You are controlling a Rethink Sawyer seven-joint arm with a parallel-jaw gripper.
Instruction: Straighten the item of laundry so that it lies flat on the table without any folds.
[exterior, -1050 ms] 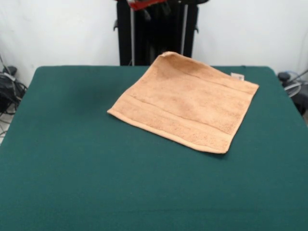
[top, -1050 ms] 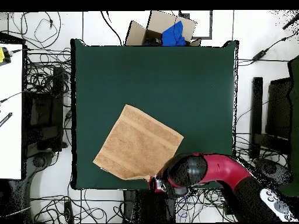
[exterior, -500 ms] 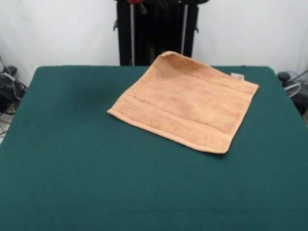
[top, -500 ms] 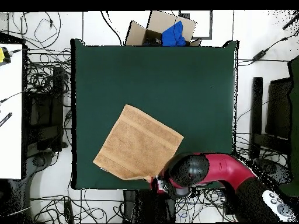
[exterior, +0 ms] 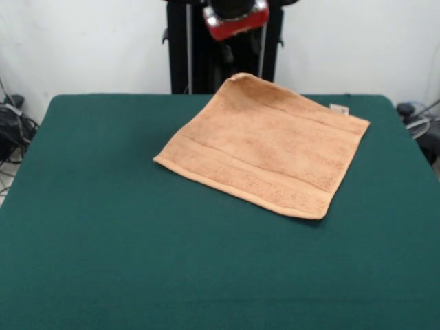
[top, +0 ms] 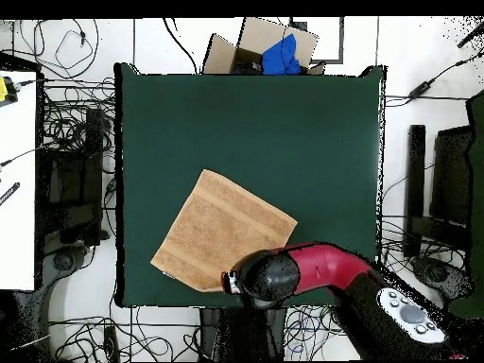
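Hand [exterior: 235, 20] above diagonally turned towel [exterior: 265, 144]

The arm [top: 321, 269] has a glossy red shell along its forearm, ending in a rounded black wrist housing [top: 269, 277]. Behind the red part, a black link carries a pale grey oval panel with small round buttons [top: 406, 315]. From the front, only a black end piece ringed by a shiny red band [exterior: 236, 18] shows. The pedestal [exterior: 223, 48] is black, with two thin metal rods running upright.
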